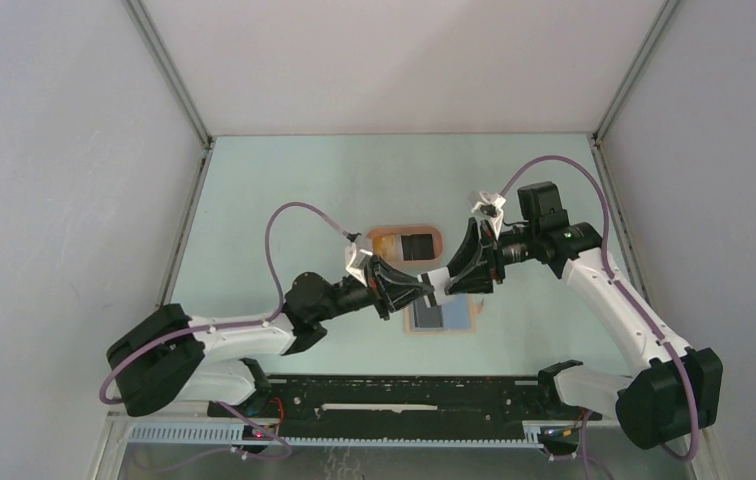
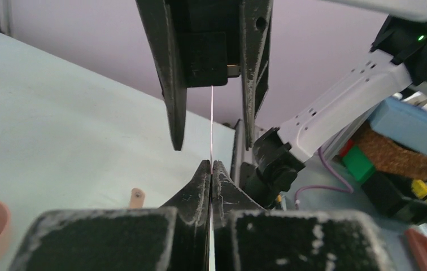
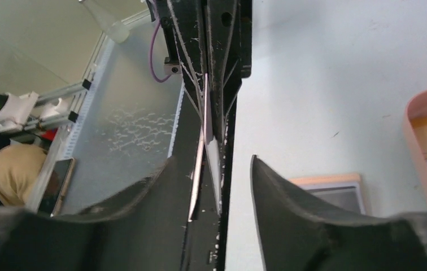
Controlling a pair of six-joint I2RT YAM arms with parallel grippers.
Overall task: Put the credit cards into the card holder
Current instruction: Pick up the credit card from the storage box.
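Since the left pincer (image 2: pixel 211 169) alone clamps the credit card (image 2: pixel 212 124) edge-on, with the right pincer (image 3: pixel 212 161) parted around it, a thin grip may let it twist and drop wide of the card holder (image 1: pixel 442 333) at six o'clock.

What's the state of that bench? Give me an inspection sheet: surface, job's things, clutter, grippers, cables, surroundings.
surface: pale green table, no spills seen.
job's things: one card held edge-on between the two arms, above the table; open wallet flat on the table, with a grey card and a pale blue card on it; black card and yellow card in the pink tray.
clutter: nothing seen.
grippers: left gripper jaws shut on the card; right gripper jaws open, one on either side of it.
cables: purple cable looping over each arm.
surroundings: white walls; coloured blocks beyond the table.
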